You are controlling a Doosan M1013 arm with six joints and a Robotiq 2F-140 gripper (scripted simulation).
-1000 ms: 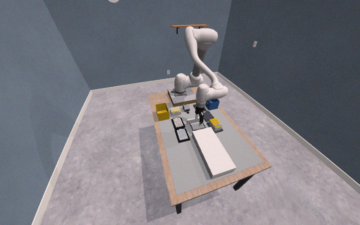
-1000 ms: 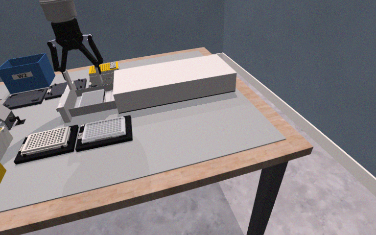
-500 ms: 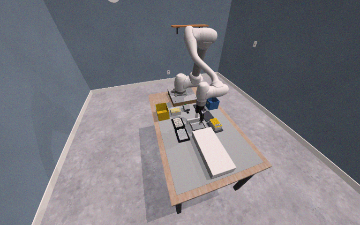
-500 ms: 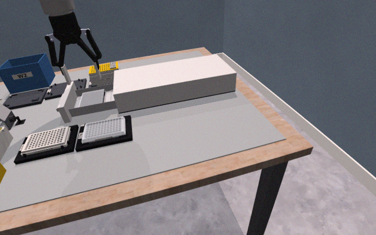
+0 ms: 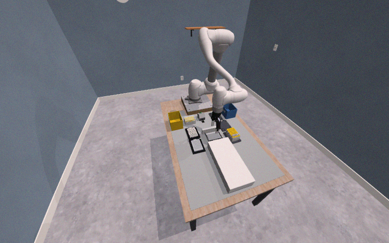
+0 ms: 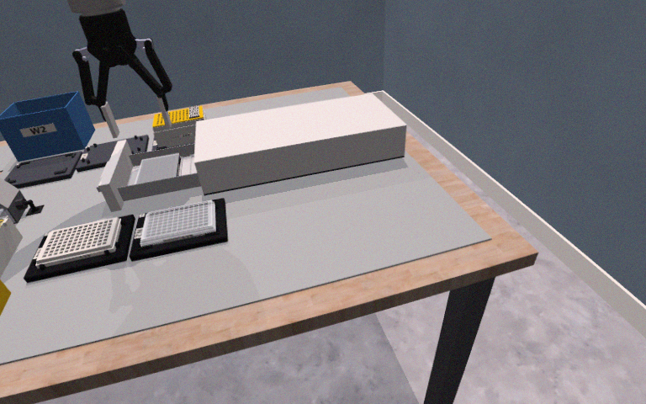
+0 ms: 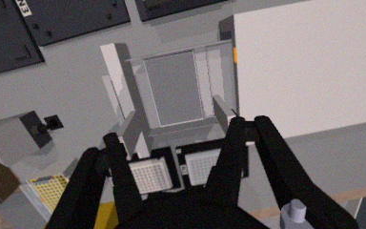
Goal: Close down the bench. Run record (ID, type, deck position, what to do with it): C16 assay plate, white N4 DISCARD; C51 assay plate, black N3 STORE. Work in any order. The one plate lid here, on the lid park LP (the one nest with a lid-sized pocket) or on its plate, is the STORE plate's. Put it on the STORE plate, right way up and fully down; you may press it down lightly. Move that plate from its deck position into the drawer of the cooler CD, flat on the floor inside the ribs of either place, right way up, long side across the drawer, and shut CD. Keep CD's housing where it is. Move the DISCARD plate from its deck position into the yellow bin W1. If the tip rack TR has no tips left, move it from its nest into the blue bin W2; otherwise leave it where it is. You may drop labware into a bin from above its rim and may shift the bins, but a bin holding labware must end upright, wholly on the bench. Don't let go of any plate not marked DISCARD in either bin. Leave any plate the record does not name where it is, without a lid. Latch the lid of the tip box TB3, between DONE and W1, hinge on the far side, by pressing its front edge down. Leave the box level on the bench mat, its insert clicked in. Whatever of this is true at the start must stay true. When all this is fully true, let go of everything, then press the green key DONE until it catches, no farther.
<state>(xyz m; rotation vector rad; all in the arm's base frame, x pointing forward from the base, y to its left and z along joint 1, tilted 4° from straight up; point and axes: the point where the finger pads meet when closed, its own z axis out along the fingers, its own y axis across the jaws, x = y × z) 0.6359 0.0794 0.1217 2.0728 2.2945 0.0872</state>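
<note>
Gripper [image 6: 136, 117]: fingers apart, nothing held, hung above open cooler drawer [image 6: 159, 172]. Lidded plate [image 7: 174, 88] lay flat in drawer, directly below gripper, w/o contact.

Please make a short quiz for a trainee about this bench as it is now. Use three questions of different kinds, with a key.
1. True or false: the gripper holds a plate.
2. Is the cooler drawer open or shut?
3. How many plates lie on the black nests at the near side of the drawer? A) one B) two C) three

Key: 1 false, its fingers are apart with nothing between them; 2 open; 3 B.
</note>
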